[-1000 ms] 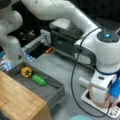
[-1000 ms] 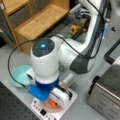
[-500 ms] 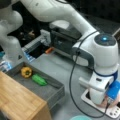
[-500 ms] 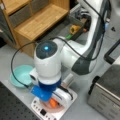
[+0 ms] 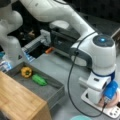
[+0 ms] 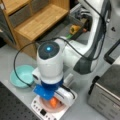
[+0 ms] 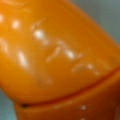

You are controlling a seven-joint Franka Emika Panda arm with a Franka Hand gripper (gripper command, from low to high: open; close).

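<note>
The orange piece (image 6: 53, 102) lay on a pink plate (image 6: 47, 106) atop a white scale (image 6: 43, 112) on the bench, directly beneath the gripper (image 6: 53, 100); in the wrist view it (image 7: 57, 57) filled the frame, glossy and hard, so I judged it light, stiff and slippery, best taken across its narrow middle. I could not tell how the jaws stood. Left to right in a front view I counted one yellow pepper (image 5: 26, 72), one green vegetable (image 5: 39, 79), one scale (image 5: 112, 112).
</note>
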